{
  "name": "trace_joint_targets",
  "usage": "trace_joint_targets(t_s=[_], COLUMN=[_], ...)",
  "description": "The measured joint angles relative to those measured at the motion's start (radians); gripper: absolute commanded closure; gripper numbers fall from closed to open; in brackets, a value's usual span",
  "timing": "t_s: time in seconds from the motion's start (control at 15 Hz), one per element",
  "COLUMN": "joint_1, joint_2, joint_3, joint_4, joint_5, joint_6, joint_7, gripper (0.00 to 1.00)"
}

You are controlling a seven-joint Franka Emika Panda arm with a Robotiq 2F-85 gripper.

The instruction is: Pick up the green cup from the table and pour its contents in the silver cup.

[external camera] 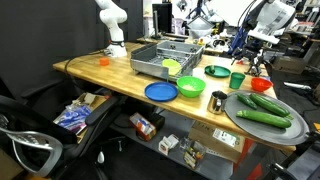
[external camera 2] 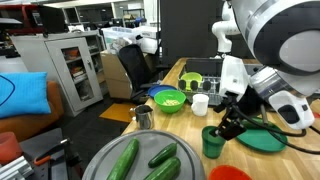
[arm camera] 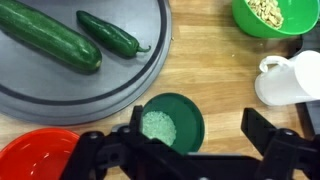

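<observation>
The large light-brown wooden tabletop (external camera: 100,72) carries a round grey metal tray (arm camera: 110,98) with two dark-green cucumbers (arm camera: 50,40). Beside it is a wide lime-green bowl (external camera 2: 171,100), and a red bowl (arm camera: 35,155) is also on the tabletop. The small dark-green plastic cup (arm camera: 170,122) stands upright on the tabletop just beside the tray's rim, between the red bowl and a white cup (arm camera: 290,80). It holds pale grains. The small dark grey metallic cup (external camera 2: 143,116) stands apart from it, near the lime-green bowl. The gripper (arm camera: 195,132) hovers over the green cup with its jaws spread wide, holding nothing.
</observation>
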Motion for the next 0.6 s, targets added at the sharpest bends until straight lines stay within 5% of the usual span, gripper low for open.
trace_joint_targets(t_s=[0.6], joint_1=[0.004], joint_2=[0.037], joint_3=[0.004], joint_4=[0.022], joint_5=[-0.036], joint_6=[-0.012], joint_7=[0.003], gripper=[0.0])
